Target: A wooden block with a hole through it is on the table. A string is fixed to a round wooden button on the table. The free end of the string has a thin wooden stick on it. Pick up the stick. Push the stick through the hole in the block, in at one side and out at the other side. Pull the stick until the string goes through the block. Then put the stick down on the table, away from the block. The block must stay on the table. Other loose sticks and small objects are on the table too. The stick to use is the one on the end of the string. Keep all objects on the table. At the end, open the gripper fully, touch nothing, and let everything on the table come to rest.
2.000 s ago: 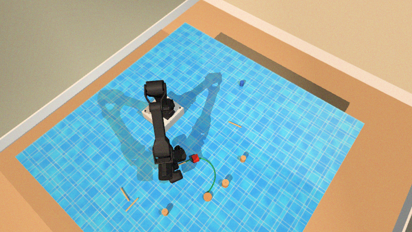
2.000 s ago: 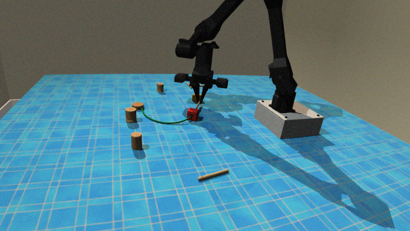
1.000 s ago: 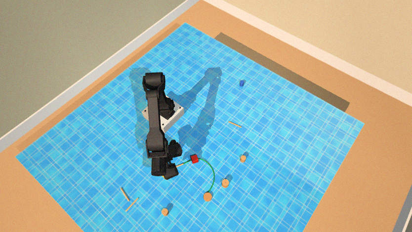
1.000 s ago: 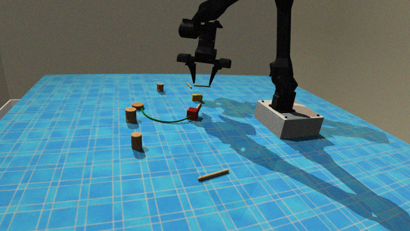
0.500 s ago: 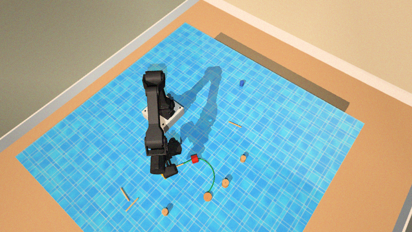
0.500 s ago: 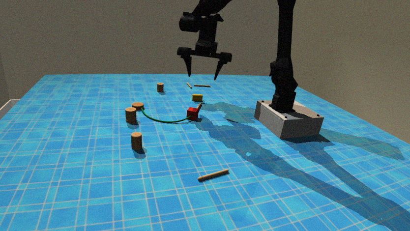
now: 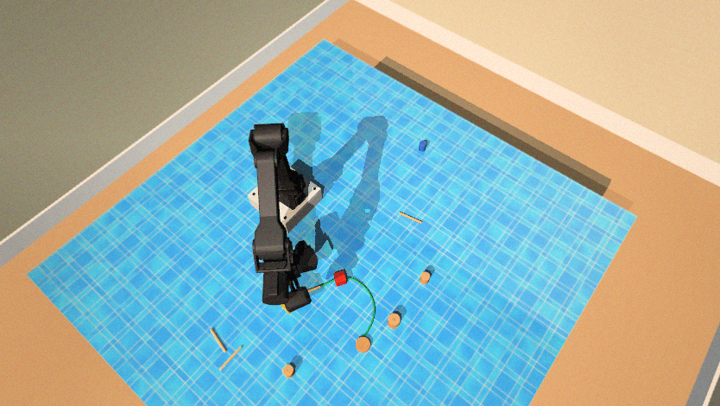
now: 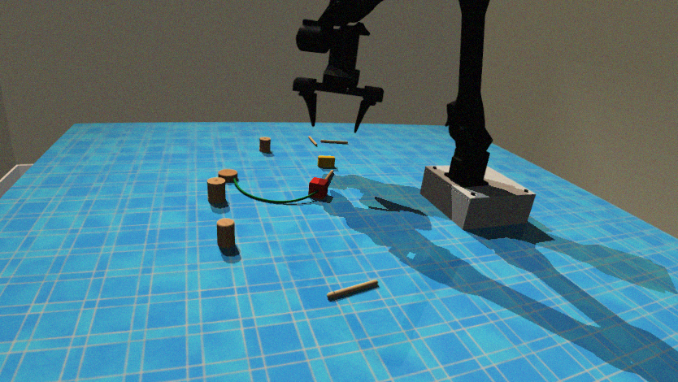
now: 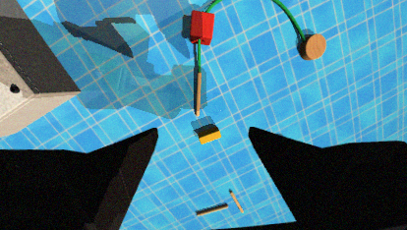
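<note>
Your pincer hangs empty, fingers wide apart, above the blue worktop.
From your near edge: a loose stick; the red block, threaded by green string; the string's stick, beyond it; a yellow block; two sticks toward the far edge.

Robot arm cropped above in exterior view, block's hole indiscernible from overhead

The tabletop is blue plaid with pale lines. The small cubic block is red, the thin curved string green.
</note>
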